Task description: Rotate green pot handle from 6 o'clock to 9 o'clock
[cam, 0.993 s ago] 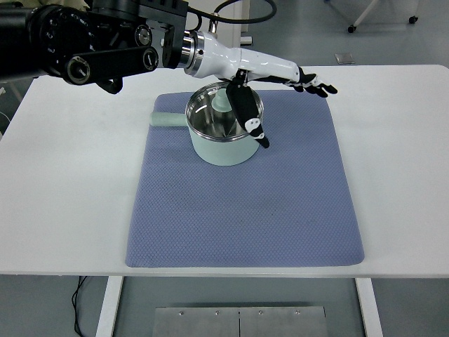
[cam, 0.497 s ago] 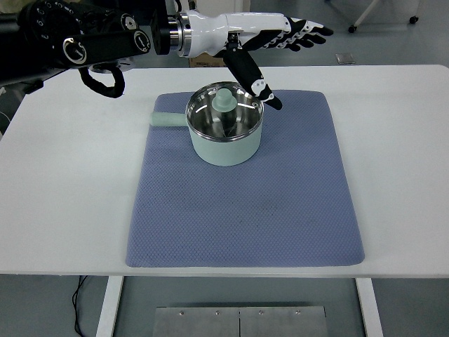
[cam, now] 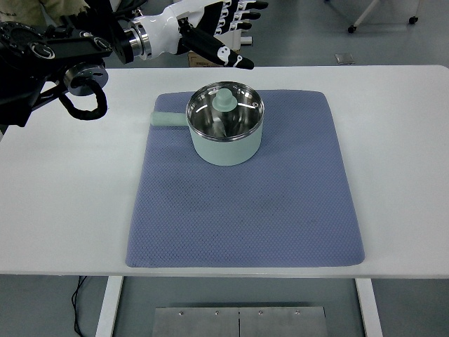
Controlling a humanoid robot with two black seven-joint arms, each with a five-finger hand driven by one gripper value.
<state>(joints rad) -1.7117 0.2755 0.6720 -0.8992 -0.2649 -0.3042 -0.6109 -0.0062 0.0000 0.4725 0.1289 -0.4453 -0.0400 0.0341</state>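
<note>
Green pot [cam: 225,131] sits apparently clear below left robot hand [cam: 214,31]

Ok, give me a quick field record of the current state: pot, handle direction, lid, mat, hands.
pot: pale green saucepan with steel interior, standing on the mat's far half
handle: short green handle, pointing to picture left, the 9 o'clock position
lid: clear lid with green knob, seated on the pot
mat: blue-grey textured mat on the white table
left hand: white and black hand, above the table's far edge, fingers spread, holding nothing, clear of the pot
right hand: not visible
</note>
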